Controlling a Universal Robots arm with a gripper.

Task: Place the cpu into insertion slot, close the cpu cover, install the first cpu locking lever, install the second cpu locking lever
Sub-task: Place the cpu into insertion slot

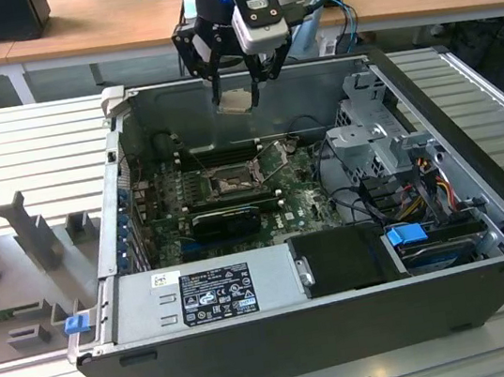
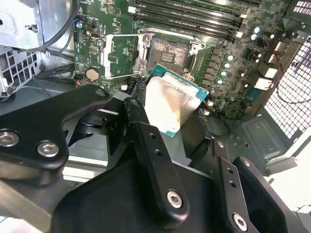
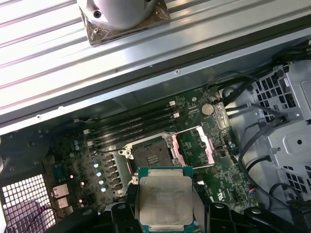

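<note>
The gripper [image 1: 236, 96] pinches the cpu [image 1: 235, 102] between its fingers (above the uncovered insertion slot [image 1: 231, 184]).

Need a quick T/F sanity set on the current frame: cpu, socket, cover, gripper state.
1. The gripper holds the cpu between its fingers, clear above the motherboard. True.
2. The cpu is seated in the insertion slot. False: the slot is empty and its pin field is exposed in both wrist views.
3. The cpu cover is closed over the slot. False: it is swung open and lies beside the slot.
4. In the exterior view, the grey power supply sits along the near wall of the case. True.
</note>
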